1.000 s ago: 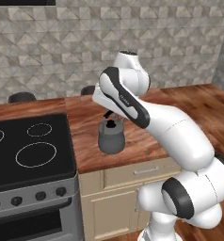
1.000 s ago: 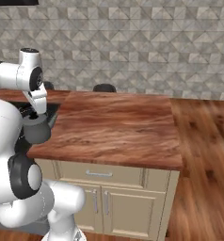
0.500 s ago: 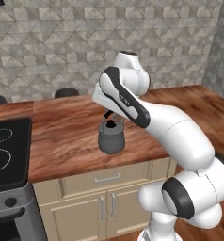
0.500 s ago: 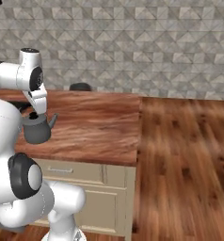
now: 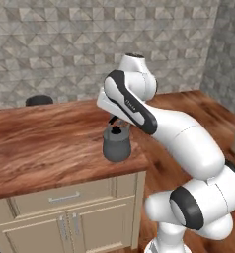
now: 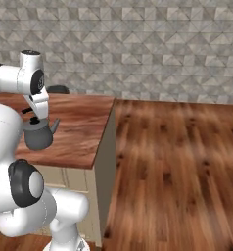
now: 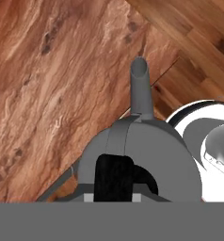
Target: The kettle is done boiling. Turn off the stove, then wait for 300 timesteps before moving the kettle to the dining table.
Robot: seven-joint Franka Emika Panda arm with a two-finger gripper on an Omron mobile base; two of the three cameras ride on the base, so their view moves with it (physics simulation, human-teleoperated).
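The small grey kettle (image 5: 116, 145) hangs from its black handle in my gripper (image 5: 117, 123), which is shut on that handle. It floats a little above the dining table's reddish-brown wood top (image 5: 45, 143), near the top's front right corner. From the right, the kettle (image 6: 38, 137) hangs under the gripper (image 6: 34, 120) with its spout pointing right, over the table top (image 6: 84, 132). In the hand view the kettle (image 7: 147, 146) sits right below the hand, its spout aimed at the table's edge. The stove is out of view.
A black round stool (image 5: 39, 100) stands behind the table's far edge, also seen from the right (image 6: 57, 89). Beige drawers and doors (image 5: 65, 217) run below the top. Brown wood floor (image 6: 177, 162) stretches to the right, up to a grey stone wall.
Both base views have slid right along the counter, so the stove has gone out at the left. The kettle stays in the gripper at the same height.
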